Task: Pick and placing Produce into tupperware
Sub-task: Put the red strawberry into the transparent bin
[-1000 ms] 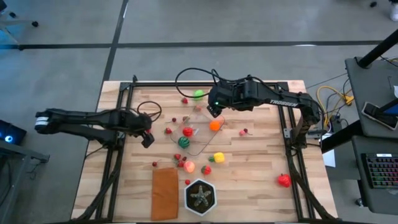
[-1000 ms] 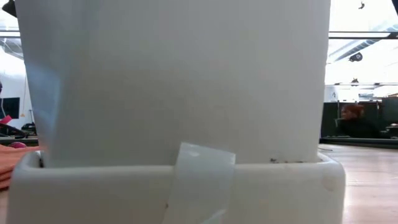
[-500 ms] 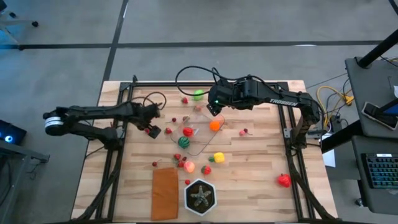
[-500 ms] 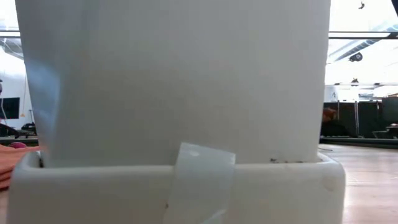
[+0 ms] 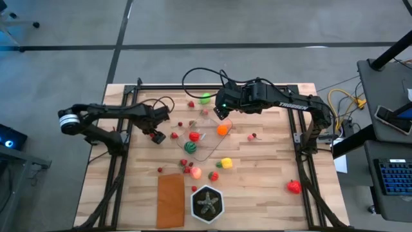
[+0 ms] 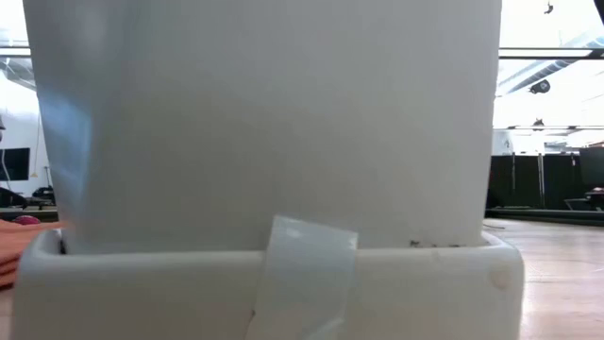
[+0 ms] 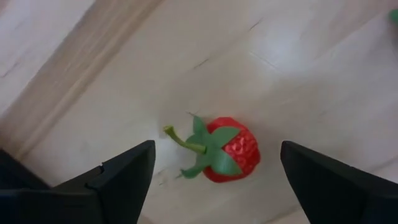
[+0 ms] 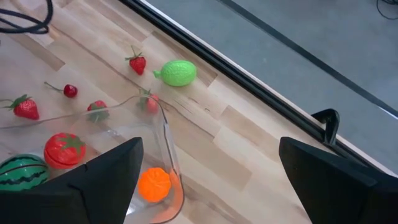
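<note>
Since earlier, left gripper (image 7: pixel 211 180) advanced over strawberry (image 7: pixel 229 149), fingers wide, empty. Light, hard, slick; grip the body. Right gripper (image 8: pixel 208 186) open at tupperware's (image 5: pixel 205 138) 1 o'clock.

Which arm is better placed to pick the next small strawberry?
Left. Its open tool hangs over a strawberry, which lies between the fingers. The right tool is open over the tupperware.

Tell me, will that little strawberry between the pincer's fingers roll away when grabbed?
The strawberry looks rounded and glossy, so it might slip or roll a little. Its thin green stem, lying against the wooden table, probably bends easily. Small plastic-looking toy, likely very light.
</note>
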